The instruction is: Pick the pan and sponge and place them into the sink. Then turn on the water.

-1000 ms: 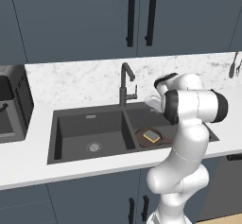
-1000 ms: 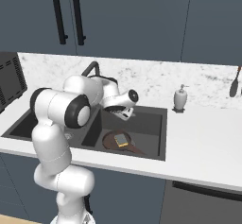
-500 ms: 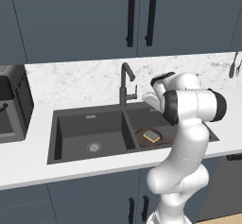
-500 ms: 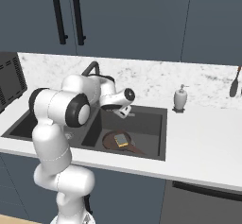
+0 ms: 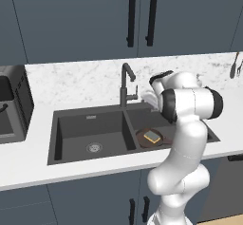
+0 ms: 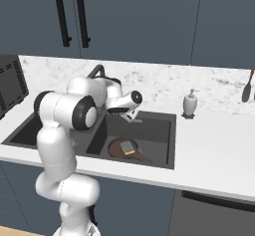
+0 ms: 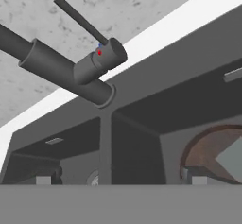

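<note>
Since a second ago your end effector (image 6: 130, 113) has slid slightly toward the faucet (image 5: 126, 83); the pan (image 6: 124, 149) and sponge (image 6: 128, 147) have not moved. Both lie below the end effector and a little nearer the robot, in the basin of the sink (image 5: 88, 132) on its side, the sponge resting on the pan. That half of the task looks done, which is why the hand is empty with its jaws spread wide. No water falls yet. In the hand view the faucet's side lever (image 7: 78, 17) stands ahead of and above the fingertips, well apart, so I judge you are lining up to push it. Beyond the sink, a soap dispenser (image 6: 190, 103) stands on the surface (image 6: 219, 145), off to the end effector's far side.
</note>
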{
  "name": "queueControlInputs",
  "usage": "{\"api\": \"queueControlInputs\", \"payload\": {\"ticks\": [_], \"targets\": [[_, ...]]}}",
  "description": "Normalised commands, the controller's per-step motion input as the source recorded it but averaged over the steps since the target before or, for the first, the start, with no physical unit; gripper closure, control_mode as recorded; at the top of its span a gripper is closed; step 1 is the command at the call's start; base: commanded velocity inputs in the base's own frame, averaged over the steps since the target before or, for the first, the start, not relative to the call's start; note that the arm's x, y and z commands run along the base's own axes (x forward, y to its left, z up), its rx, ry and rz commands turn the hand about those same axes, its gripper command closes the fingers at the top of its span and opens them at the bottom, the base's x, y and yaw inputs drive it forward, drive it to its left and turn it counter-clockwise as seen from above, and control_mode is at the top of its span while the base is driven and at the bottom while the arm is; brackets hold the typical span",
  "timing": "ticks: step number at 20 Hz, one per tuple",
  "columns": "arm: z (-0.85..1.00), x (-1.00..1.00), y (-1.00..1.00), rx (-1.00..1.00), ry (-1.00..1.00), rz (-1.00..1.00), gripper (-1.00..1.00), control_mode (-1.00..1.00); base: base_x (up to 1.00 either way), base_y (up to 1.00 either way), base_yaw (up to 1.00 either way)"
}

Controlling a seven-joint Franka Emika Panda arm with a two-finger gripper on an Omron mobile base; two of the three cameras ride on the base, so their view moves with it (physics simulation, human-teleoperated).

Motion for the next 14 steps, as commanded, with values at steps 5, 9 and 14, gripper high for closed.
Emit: {"api": "queueControlInputs", "payload": {"ticks": [5, 9, 14], "targets": [[0.00, 0.39, 0.09, 0.02, 0.00, 0.00, -1.00, -1.00, 0.00, 0.00, 0.00], [0.00, 0.38, 0.02, 0.04, 0.00, 0.00, -1.00, -1.00, 0.00, 0.00, 0.00], [0.02, 0.36, 0.00, 0.06, 0.00, 0.00, -1.00, -1.00, 0.00, 0.00, 0.00]]}}
